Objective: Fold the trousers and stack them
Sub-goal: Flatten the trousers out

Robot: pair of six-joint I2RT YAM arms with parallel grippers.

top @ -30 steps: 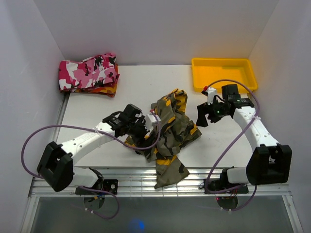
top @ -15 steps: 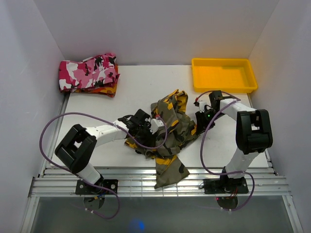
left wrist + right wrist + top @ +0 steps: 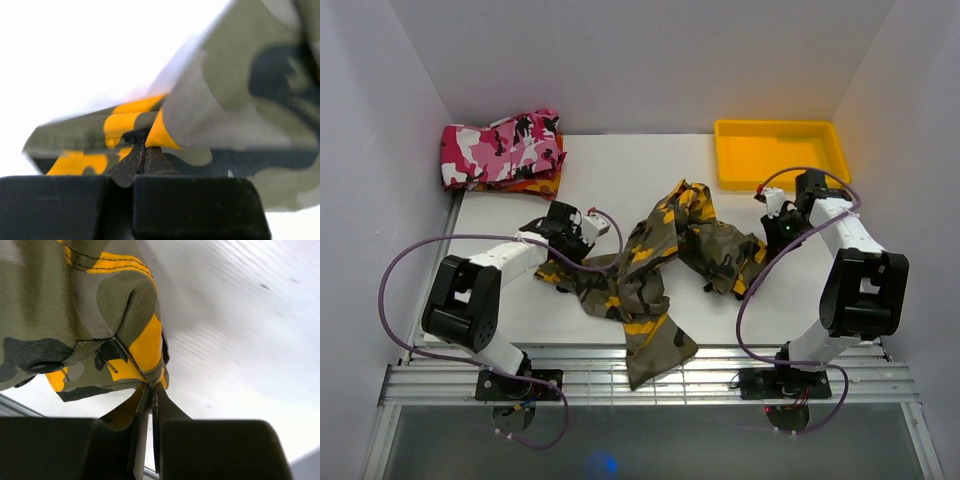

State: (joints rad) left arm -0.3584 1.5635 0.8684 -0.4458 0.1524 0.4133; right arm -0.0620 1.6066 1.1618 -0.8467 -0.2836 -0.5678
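Note:
The trousers, in olive, yellow-orange and black camouflage, lie crumpled but drawn out sideways across the middle of the table. One leg end trails over the front edge. My left gripper is shut on the cloth's left end; in the left wrist view its jaws pinch a fold of the trousers. My right gripper is shut on the right end. In the right wrist view its jaws clamp a seamed yellow edge of the trousers, held above the table.
A folded pink, white and black camouflage garment lies at the back left on a red-orange one. A yellow tray stands at the back right. White walls close in three sides. Metal rails run along the front edge.
Both grippers went from open to shut on the trousers. The left one moved left and the right one moved right, drawing the bunched cloth out wider.

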